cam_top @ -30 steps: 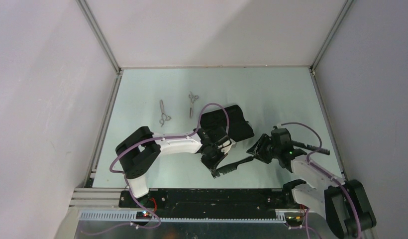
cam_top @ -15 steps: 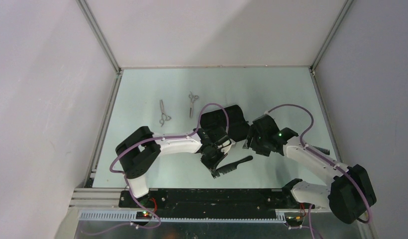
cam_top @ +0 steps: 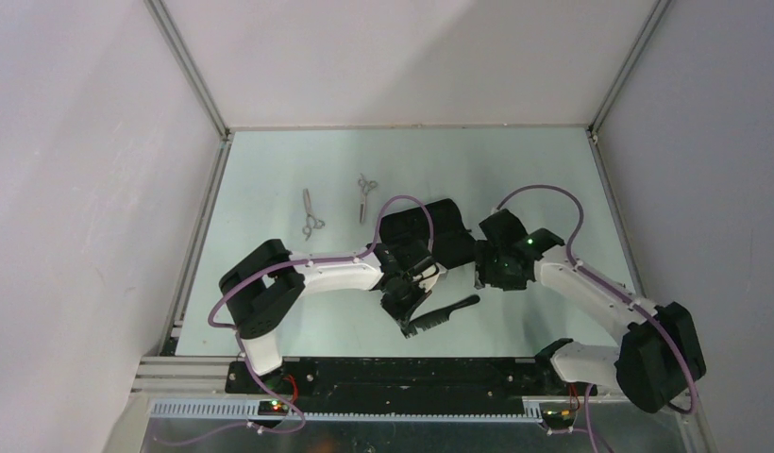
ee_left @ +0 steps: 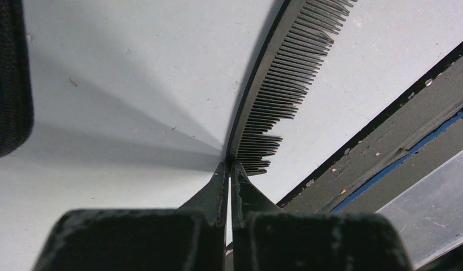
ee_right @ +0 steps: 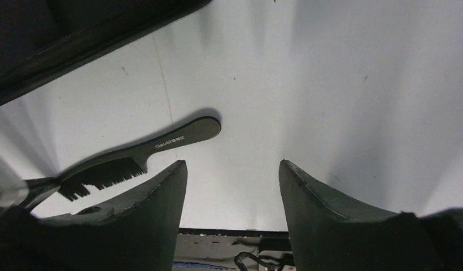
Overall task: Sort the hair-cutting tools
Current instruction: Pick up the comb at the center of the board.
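We see our left fingers (ee_left: 211,195) clamped on the toothed end of the black comb (ee_left: 288,68); our right fingers (ee_right: 325,209) stand apart near its handle.

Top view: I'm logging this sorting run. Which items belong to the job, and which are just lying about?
Job: comb, left scissors, right scissors, pouch.
Lying about: nothing.

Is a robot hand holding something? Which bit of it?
Yes. The left gripper pinches the black comb at the very tip of its toothed end. The right gripper is open and holds nothing.
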Controlling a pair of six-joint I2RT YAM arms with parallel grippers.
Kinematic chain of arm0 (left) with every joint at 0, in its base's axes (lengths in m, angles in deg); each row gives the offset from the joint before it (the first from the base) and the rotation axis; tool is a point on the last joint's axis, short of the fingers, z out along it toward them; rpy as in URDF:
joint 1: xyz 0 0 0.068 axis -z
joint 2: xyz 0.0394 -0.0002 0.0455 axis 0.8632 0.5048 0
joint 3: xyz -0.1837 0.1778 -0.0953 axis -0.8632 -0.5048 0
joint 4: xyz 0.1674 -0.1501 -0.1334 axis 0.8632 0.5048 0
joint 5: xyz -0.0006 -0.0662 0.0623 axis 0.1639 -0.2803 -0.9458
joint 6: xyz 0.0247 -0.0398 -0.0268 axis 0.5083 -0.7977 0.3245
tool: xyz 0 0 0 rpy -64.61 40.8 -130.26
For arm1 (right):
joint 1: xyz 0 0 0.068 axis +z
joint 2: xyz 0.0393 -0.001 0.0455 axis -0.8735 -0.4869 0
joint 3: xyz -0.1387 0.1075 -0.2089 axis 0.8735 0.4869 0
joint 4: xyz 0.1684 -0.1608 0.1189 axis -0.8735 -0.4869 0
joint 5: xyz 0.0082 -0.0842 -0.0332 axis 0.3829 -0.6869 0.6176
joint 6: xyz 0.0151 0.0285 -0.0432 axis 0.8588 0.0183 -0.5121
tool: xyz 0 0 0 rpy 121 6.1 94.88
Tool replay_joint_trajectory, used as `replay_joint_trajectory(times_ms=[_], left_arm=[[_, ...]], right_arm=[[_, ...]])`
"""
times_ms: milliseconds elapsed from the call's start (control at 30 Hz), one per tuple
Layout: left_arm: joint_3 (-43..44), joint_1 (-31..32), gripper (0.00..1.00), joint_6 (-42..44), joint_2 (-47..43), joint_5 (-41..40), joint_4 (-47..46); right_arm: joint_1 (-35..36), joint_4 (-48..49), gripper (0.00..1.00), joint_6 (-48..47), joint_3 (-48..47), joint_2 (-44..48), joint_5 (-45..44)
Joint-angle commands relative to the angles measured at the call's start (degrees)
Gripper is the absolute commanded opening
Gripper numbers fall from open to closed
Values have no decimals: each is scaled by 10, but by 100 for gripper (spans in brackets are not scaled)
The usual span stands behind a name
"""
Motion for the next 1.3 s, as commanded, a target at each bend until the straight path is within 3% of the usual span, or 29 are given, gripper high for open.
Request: replay_joint_trajectory(times_ms=[0, 133, 267, 367, 533, 1133, 1267], left_arm=[[-31, 0, 0, 6, 32, -61, -22], [-31, 0, 0, 6, 31, -61, -22], [-33, 0, 0, 6, 28, -61, -23], [-33, 0, 0, 6, 28, -60, -25], [-35, 0, 0, 6, 25, -60, -27], [-37, 0, 0, 8, 23, -56, -29], [-38, 0, 0, 8, 22, -55, -29]], right_arm=[[-32, 23, 63, -60, -25, 26, 42], [-38, -22, 66, 95, -31, -25, -1], [9, -58, 70, 264, -40, -62, -68], [30, -81, 71, 386, -49, -86, -74], [34, -88, 69, 511, -50, -120, -53], [59, -30, 54, 691, -30, -215, -8], [61, -27, 46, 708, -24, -230, 2]])
